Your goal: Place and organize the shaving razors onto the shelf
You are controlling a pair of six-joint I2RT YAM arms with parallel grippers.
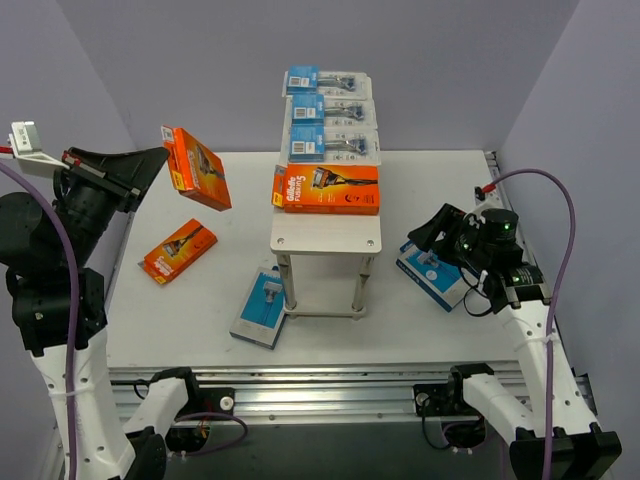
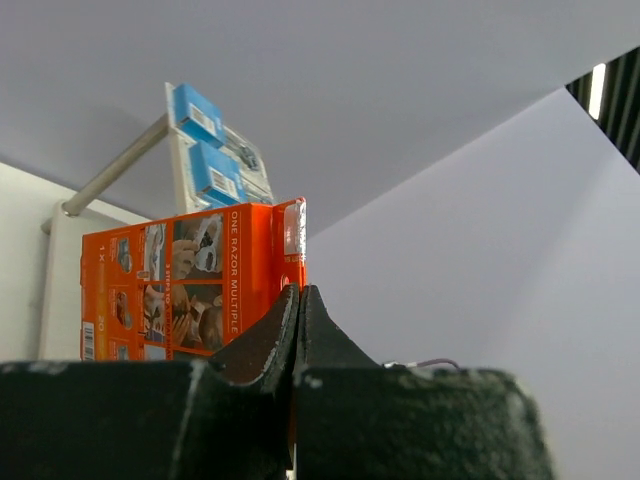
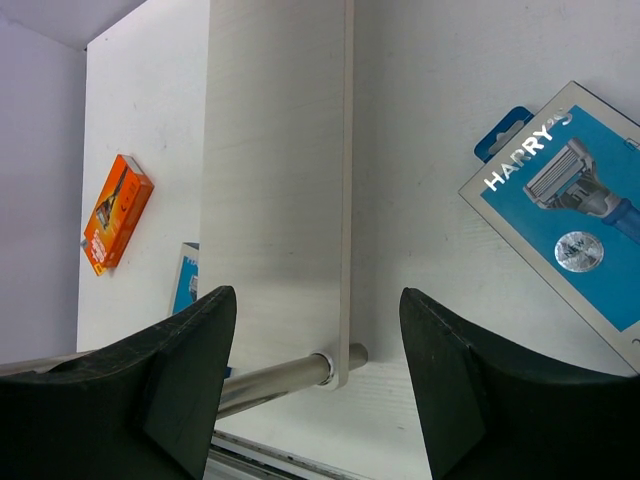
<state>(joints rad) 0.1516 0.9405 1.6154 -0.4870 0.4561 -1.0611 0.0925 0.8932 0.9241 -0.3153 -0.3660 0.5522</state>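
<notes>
roughly halfway, we judge: the shelf [image 1: 325, 235] top carries three blister packs [image 1: 330, 112] at its far end and one orange box [image 1: 327, 188] in front of them. our left gripper [image 2: 298, 310] is clamped on a second orange box [image 1: 197, 168], in the air left of the shelf. left on the table [image 1: 200, 325]: a third orange box [image 1: 180, 251], a blue box [image 1: 262, 308] by the legs, and a harry's box [image 3: 575, 215] beside our right gripper [image 1: 432, 230], jaws apart, holding nothing. the shelf's near end looks unobstructed.
</notes>
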